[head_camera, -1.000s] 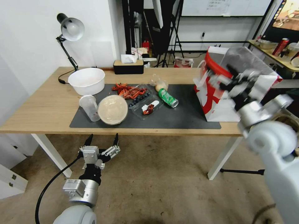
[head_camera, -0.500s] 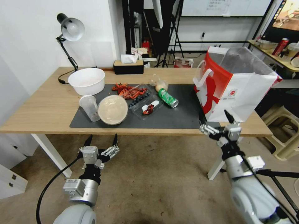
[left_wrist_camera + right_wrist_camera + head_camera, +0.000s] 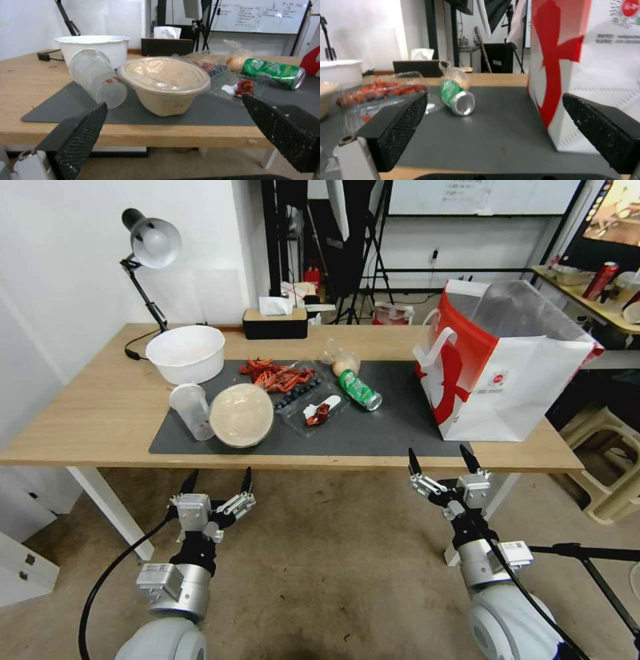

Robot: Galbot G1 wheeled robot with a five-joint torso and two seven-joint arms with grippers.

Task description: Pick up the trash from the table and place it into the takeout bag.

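Behind the long light-wood table (image 3: 100, 407) stood a white wall, tripods and a whiteboard. On the dark grey mat (image 3: 393, 423) trash was left: a clear plastic cup (image 3: 191, 410) on its side, touching a round beige lidded bowl (image 3: 241, 415); red crayfish shells (image 3: 275, 374); clear plastic trays (image 3: 313, 407); and a crushed green can (image 3: 359, 389) lying down.

Change noted: a second earlier our right arm was raised at the mouth of the large red-and-white paper takeout bag (image 3: 507, 373); half a second earlier it was already down over the near table edge. Now the right gripper (image 3: 443, 467) sat low in front of the table, fingers spread wide, holding nothing. We judged that one drop was finished and the arm was back at rest, so the next pick was open.

Our left gripper (image 3: 219, 481) had not moved across the three frames; it was also wide open and empty, below the near edge, facing the bowl and cup. The can lay ahead of the right gripper, beyond the edge, with the bag just beside it.
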